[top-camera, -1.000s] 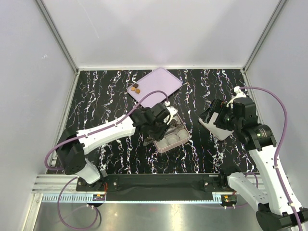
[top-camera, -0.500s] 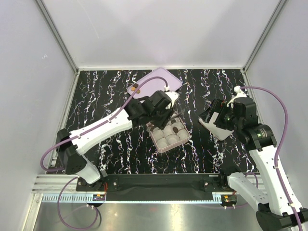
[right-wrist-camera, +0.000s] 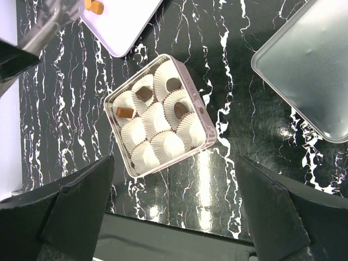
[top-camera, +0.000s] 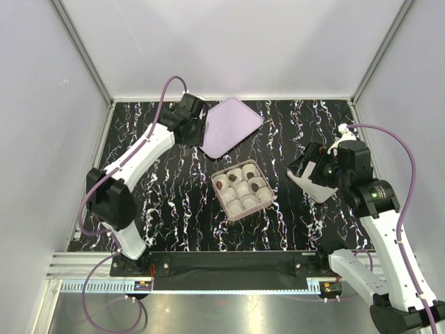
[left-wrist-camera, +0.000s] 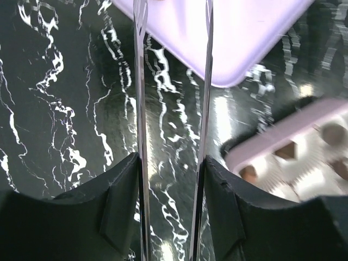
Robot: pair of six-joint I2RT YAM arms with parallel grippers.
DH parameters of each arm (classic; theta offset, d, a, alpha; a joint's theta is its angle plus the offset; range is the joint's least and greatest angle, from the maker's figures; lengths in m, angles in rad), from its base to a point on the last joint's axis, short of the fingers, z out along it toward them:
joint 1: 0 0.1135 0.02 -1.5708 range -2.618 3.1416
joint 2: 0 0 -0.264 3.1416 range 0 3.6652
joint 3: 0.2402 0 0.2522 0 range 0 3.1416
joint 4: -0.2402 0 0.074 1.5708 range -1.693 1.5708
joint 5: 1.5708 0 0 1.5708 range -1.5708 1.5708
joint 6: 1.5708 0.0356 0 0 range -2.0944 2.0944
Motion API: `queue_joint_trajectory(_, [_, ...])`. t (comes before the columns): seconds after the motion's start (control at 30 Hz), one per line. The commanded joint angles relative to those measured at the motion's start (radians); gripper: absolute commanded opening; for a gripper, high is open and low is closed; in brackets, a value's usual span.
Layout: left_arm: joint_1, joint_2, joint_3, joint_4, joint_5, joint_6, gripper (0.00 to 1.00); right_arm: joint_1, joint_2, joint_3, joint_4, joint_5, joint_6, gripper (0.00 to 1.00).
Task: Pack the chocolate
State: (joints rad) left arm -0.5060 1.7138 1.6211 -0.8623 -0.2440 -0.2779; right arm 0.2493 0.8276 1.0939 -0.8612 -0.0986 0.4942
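Left arm is off the tin [right-wrist-camera: 203, 100] now. A second ago it was right over the paper cups [right-wrist-camera: 167, 144]; it has since swung back to the far-left corner of the lilac tray [top-camera: 233, 122].

Left end effector [left-wrist-camera: 173, 22]: thin fingers parted to a medium gap with nothing between them, wider than a second ago. Reads as a drop done and a return for the next pick.

Chocolate [right-wrist-camera: 143, 93] status:
- In the tin, four of nine cups are filled: three dark pieces and one orange-brown piece [right-wrist-camera: 125, 112]. Five cups are empty.
- Loose pieces [right-wrist-camera: 95, 7] sit at the tray's corner, just beside the left fingers in the right wrist view. They're cut by the frame edge and hidden under the arm from the top camera, so I can't count them.

Right end effector [right-wrist-camera: 174, 228]: jaws at full spread and empty, parked high over the worktop [top-camera: 174, 209] between the tin and the grey lid [right-wrist-camera: 310, 76]. No change there over the last second.

My read is that packing is under half done and the next step is another pick off the tray. The pieces are small and close together, so the risk is nudging a neighbour.
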Motion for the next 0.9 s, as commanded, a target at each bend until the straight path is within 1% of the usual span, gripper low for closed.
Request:
queue_joint_trajectory(0.0, [0.046, 0.049, 0.013, 0.104, 0.041, 0.008, 0.52, -0.001, 0.004, 0.011, 0.040, -0.007, -0.009, 1.00])
queue_joint_trajectory(0.13, [0.090, 0.099, 0.022, 0.137, 0.083, 0.022, 0.52, -0.002, 0.013, 0.020, 0.042, -0.003, -0.020, 1.00])
queue_joint_trajectory(0.17, [0.095, 0.115, 0.042, 0.129, 0.095, 0.020, 0.51, -0.001, 0.016, 0.023, 0.041, 0.000, -0.020, 1.00])
queue_joint_trajectory(0.4, [0.104, 0.187, 0.056, 0.129, 0.097, 0.025, 0.50, -0.001, 0.019, 0.017, 0.047, 0.019, -0.025, 1.00])
queue_joint_trajectory(0.87, [0.121, 0.234, 0.068, 0.138, 0.110, 0.029, 0.47, -0.001, 0.022, 0.014, 0.047, 0.022, -0.028, 1.00])
